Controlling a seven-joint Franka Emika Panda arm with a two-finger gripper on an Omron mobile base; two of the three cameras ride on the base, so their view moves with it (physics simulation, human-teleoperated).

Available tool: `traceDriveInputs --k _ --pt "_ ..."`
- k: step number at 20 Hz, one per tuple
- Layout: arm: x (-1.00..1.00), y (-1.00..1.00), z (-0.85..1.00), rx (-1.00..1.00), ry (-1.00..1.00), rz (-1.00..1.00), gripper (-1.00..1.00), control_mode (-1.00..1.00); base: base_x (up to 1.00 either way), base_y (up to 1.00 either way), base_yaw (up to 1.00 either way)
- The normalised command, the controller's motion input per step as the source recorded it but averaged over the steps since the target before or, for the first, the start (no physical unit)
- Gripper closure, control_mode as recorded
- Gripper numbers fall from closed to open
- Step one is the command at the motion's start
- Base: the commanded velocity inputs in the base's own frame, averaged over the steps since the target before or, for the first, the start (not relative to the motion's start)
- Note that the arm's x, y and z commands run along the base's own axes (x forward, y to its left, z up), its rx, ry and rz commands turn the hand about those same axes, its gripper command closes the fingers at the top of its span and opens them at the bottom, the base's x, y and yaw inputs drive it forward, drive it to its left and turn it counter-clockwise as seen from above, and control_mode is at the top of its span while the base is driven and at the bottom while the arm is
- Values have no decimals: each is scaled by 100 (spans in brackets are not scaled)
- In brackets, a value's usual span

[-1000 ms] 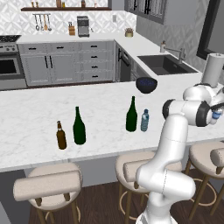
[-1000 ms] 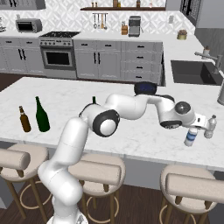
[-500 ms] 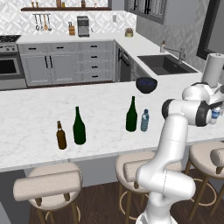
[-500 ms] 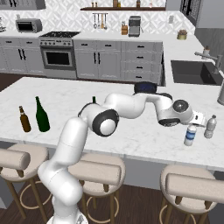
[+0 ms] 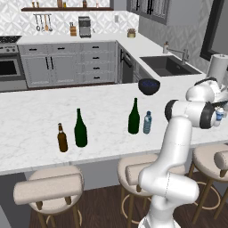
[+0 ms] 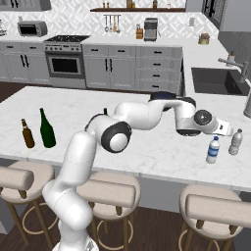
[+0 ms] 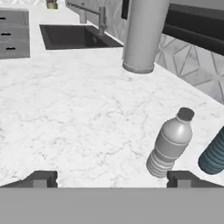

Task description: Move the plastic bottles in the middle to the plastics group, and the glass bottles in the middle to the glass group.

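While the gripper (image 7: pixel 112 178) stands wide open and empty over the right end of the marble counter (image 5: pixel 35 116), you can judge one plastic bottle as delivered.

Largest first: the counter carries the white paper-towel roll (image 7: pixel 143 35) at its far right. The glass group, a dark green wine bottle (image 5: pixel 80 128) beside a brown beer bottle (image 5: pixel 62 138), sits well to the left. In the middle remain the brighter green wine bottle (image 5: pixel 134 117) and, just beside it, the bluish-teal water bottle (image 5: pixel 147 123).

At the plastics group, the blue-capped water bottle (image 6: pixel 213 150) stands upright near a pale grey bottle (image 6: pixel 236 142) (the hand view shows that grey one close ahead of the fingertips (image 7: pixel 42 179)).

Next step, as judged: lift clear without knocking the placed bottles, swing back to the middle, and take the teal bottle without bumping its tall green neighbour.
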Motion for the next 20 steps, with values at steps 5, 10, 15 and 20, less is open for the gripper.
traceDriveInputs --k 5,10,15,20 --pt "-44 23 42 0 -20 1 -100 -100 0 0 0" --pt "-46 49 34 -2 -1 11 -100 -100 0 0 0" --pt "-36 58 39 -9 2 17 -100 -100 0 0 0" --pt "-26 62 36 -10 13 14 -100 -100 0 0 0"
